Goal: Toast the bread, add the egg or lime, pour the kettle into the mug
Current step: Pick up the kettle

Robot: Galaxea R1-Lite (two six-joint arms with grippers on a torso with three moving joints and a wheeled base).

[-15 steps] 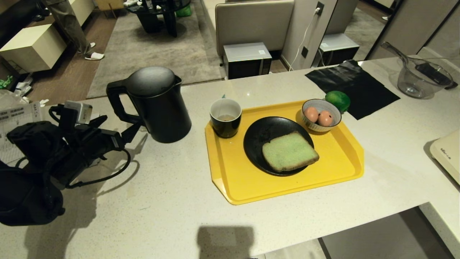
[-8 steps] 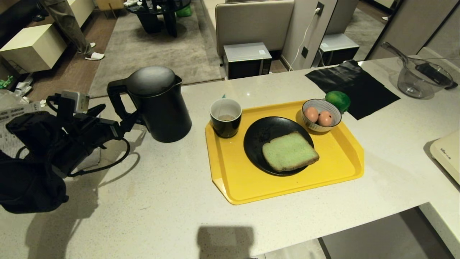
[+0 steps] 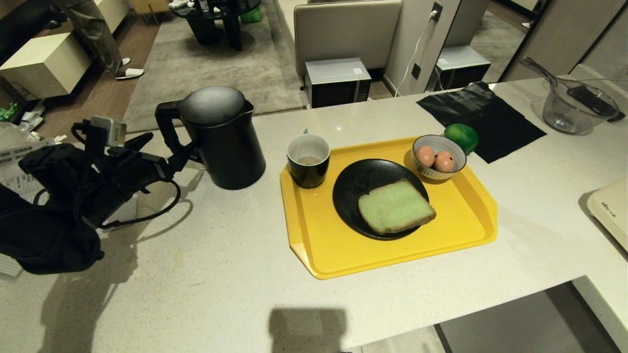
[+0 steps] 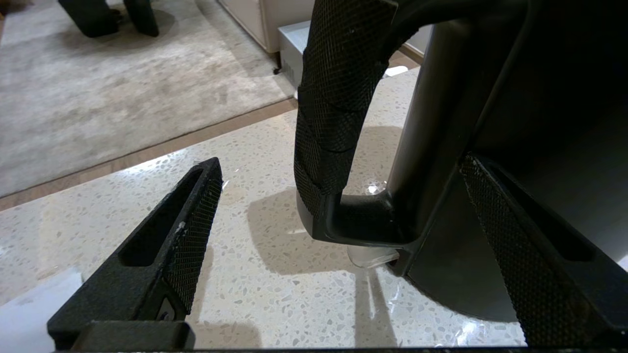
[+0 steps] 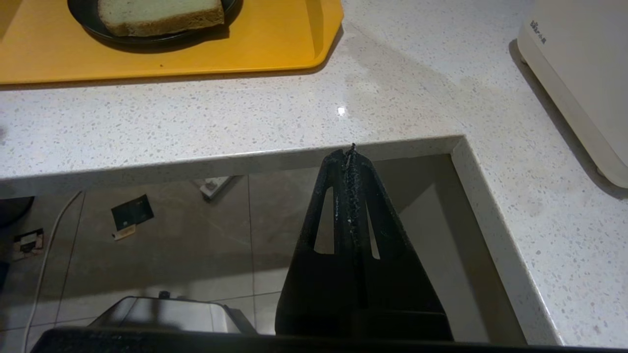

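The black kettle [image 3: 223, 142] stands on the pale counter, left of the yellow tray [image 3: 343, 255]. My left gripper [image 3: 184, 157] is open at its loop handle [image 4: 333, 98]. The handle sits between the fingers of the left gripper [image 4: 342, 163], with a gap on one side; the other finger lies along the kettle body [image 4: 515, 98]. On the tray are the black mug [image 3: 308, 160], the green bread [image 3: 395, 206] on a black plate [image 3: 353, 186], and two eggs [image 3: 426, 156] in a striped bowl. The lime [image 3: 462, 136] lies behind that bowl. My right gripper [image 5: 351, 149] hangs shut below the counter's front edge.
A black cloth [image 3: 481, 117] and a glass bowl [image 3: 569, 110] lie at the back right. A white appliance [image 3: 611, 208] stands at the right edge. The counter has a cut-out corner at the front right. A person's legs show far back left.
My left gripper has advanced toward the kettle until its fingers straddle the handle. The kettle has shifted slightly to the right and away. The right arm has not moved.
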